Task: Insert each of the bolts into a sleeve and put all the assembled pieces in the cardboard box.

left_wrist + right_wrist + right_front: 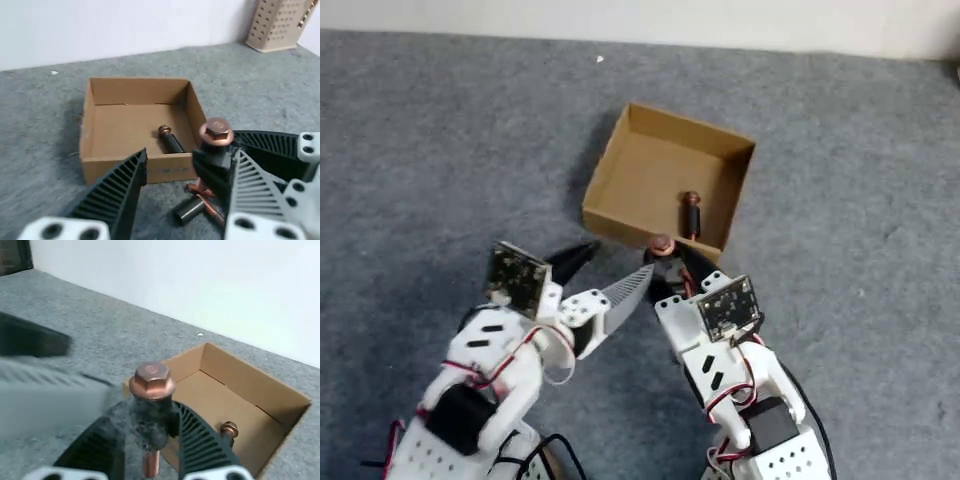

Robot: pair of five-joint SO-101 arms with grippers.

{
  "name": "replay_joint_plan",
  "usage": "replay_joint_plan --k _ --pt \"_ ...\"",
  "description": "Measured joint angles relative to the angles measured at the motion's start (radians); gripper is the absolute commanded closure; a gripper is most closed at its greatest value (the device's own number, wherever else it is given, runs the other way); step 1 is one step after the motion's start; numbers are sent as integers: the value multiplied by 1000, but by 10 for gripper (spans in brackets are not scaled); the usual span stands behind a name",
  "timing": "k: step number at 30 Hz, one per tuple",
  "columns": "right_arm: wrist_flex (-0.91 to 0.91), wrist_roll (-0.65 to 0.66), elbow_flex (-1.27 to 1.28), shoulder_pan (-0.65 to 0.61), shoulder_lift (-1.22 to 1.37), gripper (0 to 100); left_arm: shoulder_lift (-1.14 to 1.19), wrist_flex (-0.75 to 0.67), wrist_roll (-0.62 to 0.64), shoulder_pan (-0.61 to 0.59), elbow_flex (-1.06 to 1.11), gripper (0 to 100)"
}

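A perforated beige holder point(277, 22) stands on grey carpet point(50, 115) (by the wall point(125, 25)).

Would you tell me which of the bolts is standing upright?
The bolt clamped head-up in the right gripper; the boxed bolt and the loose bolt on the carpet lie on their sides.

Bright even diffuse light w/ faint shadows.

No lettering can be read (marks on the cardboard box point(170, 170) are too faint).
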Motion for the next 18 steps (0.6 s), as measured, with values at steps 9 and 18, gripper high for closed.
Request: replay_joint_plan --k 9,18 --pt "0 0 0 43 0 994 -207 250 -97 -192 -43 985" --pt "0 0 0 68 0 994 -209 262 -117 -416 149 995"
